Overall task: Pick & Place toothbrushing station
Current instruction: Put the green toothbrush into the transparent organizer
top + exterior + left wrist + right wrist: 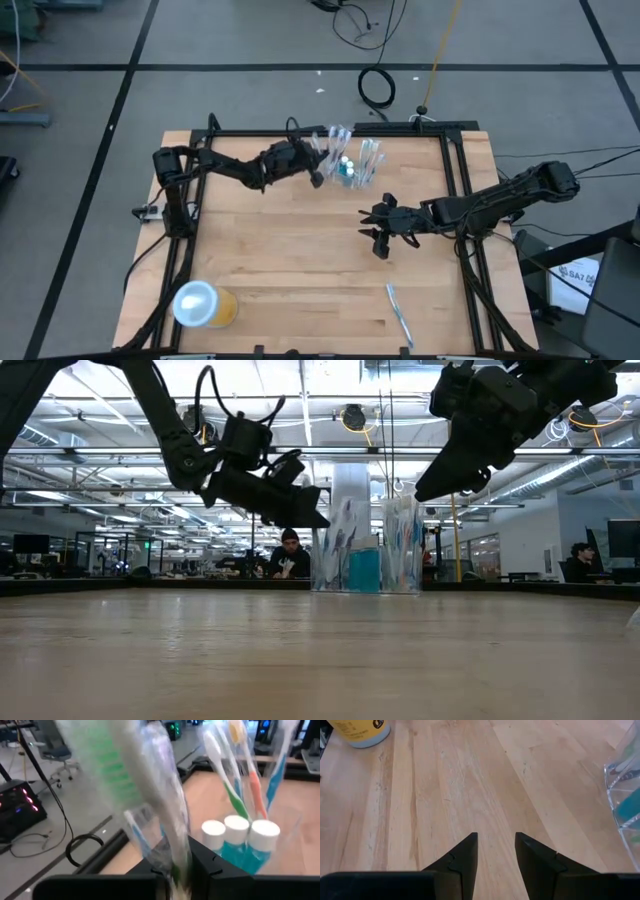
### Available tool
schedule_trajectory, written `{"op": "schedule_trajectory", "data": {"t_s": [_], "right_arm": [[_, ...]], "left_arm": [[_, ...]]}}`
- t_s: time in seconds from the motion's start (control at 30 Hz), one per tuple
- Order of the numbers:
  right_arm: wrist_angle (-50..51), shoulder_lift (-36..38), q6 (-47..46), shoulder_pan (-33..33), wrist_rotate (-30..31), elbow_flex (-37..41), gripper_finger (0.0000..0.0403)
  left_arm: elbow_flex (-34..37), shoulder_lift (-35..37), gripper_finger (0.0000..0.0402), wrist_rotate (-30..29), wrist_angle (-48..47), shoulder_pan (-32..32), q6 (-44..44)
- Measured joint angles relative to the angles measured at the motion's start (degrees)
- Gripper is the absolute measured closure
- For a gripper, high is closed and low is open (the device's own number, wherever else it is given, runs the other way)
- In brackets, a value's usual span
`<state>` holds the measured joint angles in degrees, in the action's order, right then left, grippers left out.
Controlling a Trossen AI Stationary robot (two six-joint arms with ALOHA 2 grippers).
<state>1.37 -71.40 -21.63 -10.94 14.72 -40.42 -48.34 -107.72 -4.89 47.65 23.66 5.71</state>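
While the left hand (175, 870) pinches a wrapped toothbrush (150, 795) above the clear cup (350, 165) near the surface's far edge, the right hand (496, 852) hovers apart, empty. Light, slippery wrapping: grip mid-handle.

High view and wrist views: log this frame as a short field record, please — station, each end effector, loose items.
station: clear cup with toothbrushes and three teal tubes, far centre of the table
left end effector: beside the cup, gripping a wrapped toothbrush
right end effector: open, empty, over bare wood right of centre
loose toothbrush: near edge, right
orange-yellow cup: near-left corner, upright
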Motion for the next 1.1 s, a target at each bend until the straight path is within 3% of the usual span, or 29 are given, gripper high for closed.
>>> {"op": "schedule_trajectory", "data": {"t_s": [0.43, 0.73, 0.93, 1.1], "right_arm": [[-0.3, 0.0, 0.0, 0.0, 0.0, 0.0, 0.0277], [-0.3, 0.0, 0.0, 0.0, 0.0, 0.0, 0.0277], [-0.3, 0.0, 0.0, 0.0, 0.1, 0.0, 0.0277], [-0.3, 0.0, 0.3, 0.0, 0.1, 0.0, 0.0277]], "left_arm": [[0.0, 0.0, 0.0352, 0.3, -1.3, -0.5, 2.1], [0.0, 0.0, 0.0317, 0.4, -7.4, 0.9, 1.2], [0.0, 0.7, 0.0316, 0.2, -2.6, -0.1, 3.3], [0.0, 1.4, 0.0315, 0.2, -4.2, 0.0, 2.7]]}}
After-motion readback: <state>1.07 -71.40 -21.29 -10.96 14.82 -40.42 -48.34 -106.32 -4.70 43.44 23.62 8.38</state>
